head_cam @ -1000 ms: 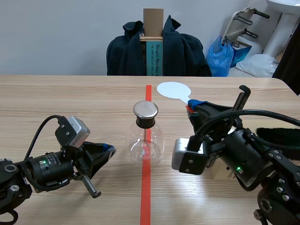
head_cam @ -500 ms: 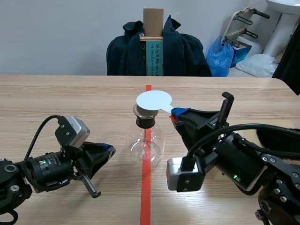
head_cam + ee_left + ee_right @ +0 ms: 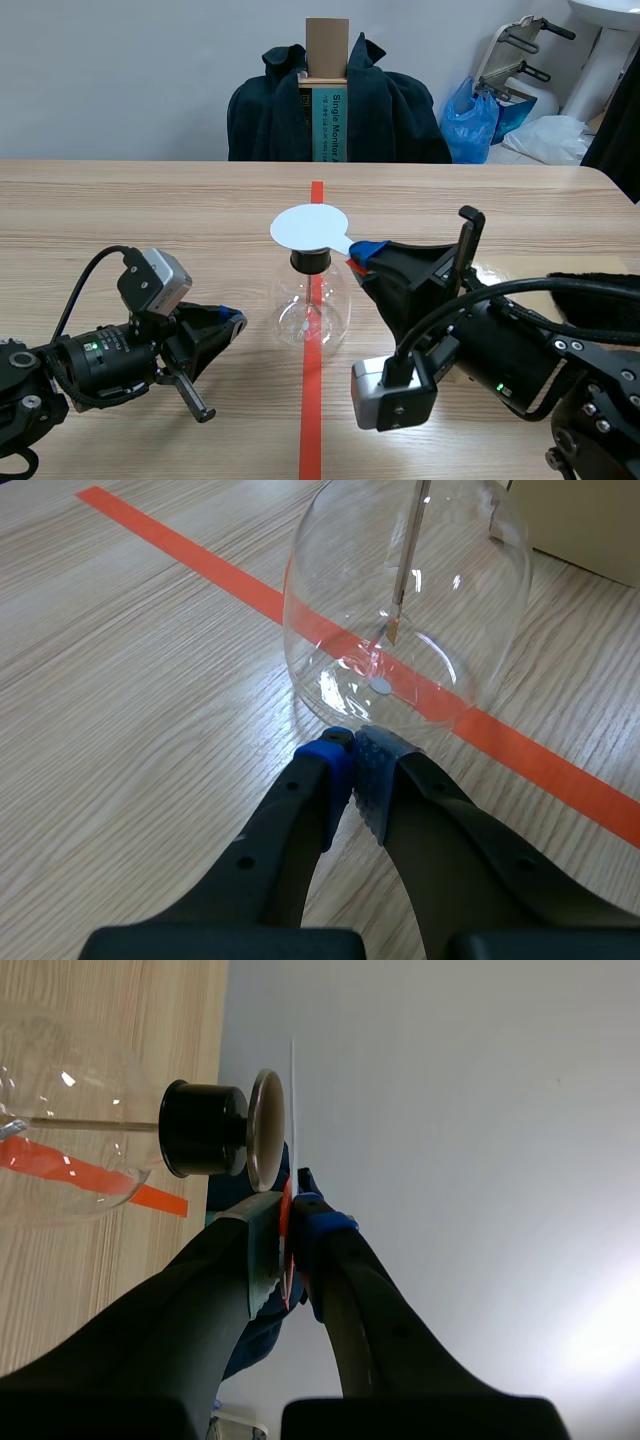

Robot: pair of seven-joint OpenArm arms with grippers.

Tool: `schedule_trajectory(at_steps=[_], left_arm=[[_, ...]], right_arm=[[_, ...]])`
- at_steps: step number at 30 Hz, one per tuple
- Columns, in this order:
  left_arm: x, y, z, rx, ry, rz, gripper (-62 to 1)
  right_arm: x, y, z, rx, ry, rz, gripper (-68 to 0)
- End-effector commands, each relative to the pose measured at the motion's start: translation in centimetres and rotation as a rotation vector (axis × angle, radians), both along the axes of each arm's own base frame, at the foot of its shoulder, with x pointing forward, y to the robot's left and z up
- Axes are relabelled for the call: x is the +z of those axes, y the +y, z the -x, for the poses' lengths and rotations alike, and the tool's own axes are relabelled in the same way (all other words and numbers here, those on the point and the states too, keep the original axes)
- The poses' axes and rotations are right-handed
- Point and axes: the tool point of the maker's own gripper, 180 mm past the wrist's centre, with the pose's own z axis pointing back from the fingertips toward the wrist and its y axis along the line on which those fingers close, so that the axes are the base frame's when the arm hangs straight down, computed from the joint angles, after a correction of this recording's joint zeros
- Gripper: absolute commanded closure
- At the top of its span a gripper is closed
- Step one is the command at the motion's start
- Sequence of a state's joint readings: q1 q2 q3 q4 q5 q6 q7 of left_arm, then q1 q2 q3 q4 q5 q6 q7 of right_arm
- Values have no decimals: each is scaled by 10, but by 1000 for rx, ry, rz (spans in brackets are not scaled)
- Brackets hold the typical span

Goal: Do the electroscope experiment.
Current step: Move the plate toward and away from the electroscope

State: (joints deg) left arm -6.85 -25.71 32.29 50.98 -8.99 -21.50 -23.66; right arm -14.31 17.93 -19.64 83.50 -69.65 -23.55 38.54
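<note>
On table (image 3: pixel 150 210), glass flask (image 3: pixel 311 305) upright over red tape line (image 3: pixel 311 400), right gripper (image 3: pixel 362 254) pinched on handle of white disc (image 3: pixel 309 226), disc flat just above flask's cap (image 3: pixel 268 1125), left gripper (image 3: pixel 232 320) closed empty, beside flask's base.

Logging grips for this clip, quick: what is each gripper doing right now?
Left gripper: closed on nothing, tips close to the glass flask.
Right gripper: closed on the white disc paddle, holding it above the flask.
</note>
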Motion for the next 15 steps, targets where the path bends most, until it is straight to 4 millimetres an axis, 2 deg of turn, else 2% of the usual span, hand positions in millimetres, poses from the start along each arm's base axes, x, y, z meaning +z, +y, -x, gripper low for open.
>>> schedule_trajectory(at_steps=[1,9,15], left_arm=[[11,-6,-7,-3,-30,30,-32],[11,-6,-7,-3,-30,30,-32],[11,-6,-7,-3,-30,29,-32]], right_arm=[[13,-1,-5,0,-45,-11,-6],[13,-2,-7,-13,-49,-11,-6],[14,-13,-19,-103,-51,-13,-6]])
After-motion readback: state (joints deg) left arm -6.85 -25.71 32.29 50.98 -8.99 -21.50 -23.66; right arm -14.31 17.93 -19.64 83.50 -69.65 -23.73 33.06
